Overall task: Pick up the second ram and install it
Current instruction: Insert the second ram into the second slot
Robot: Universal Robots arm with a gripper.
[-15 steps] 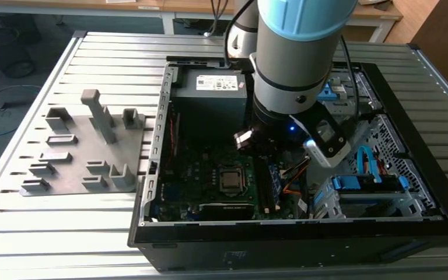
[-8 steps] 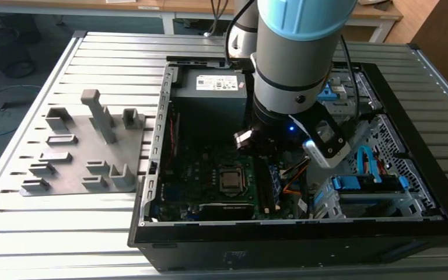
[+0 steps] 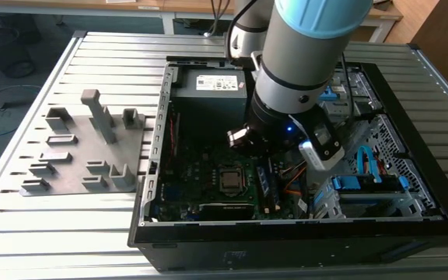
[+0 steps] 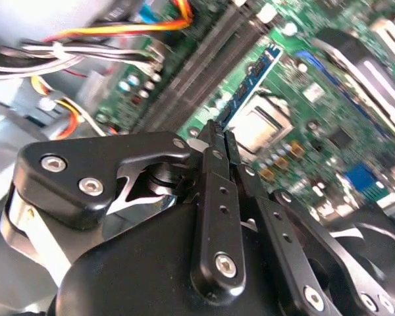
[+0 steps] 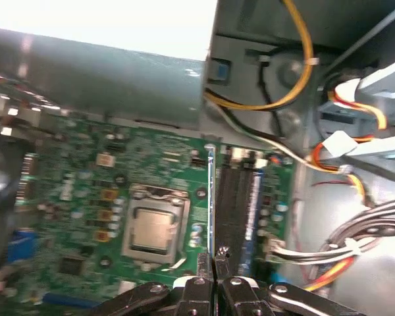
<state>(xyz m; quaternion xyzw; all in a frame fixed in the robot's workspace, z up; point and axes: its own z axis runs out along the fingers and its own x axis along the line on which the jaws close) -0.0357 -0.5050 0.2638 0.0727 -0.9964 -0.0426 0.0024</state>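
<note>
Gripper (image 5: 212,266): you had its fingers pinched nearly closed on the second ram (image 5: 212,197), gripping the stick's middle so it hung edge-on.
Ram position: you held it over the motherboard (image 5: 85,178), just beside the dark memory slots (image 5: 240,197), lengthwise with them so it could seat.
Case (image 3: 410,227): you reached down inside it.

Arm (image 3: 286,64): silver-grey tube, pale blue joint cap, black collar with small blue light. Gripper (image 4: 217,135): matte black linkage fingers, silver hex screws, round holes; pale module, perhaps a camera (image 3: 319,147), at 4 o'clock.
</note>
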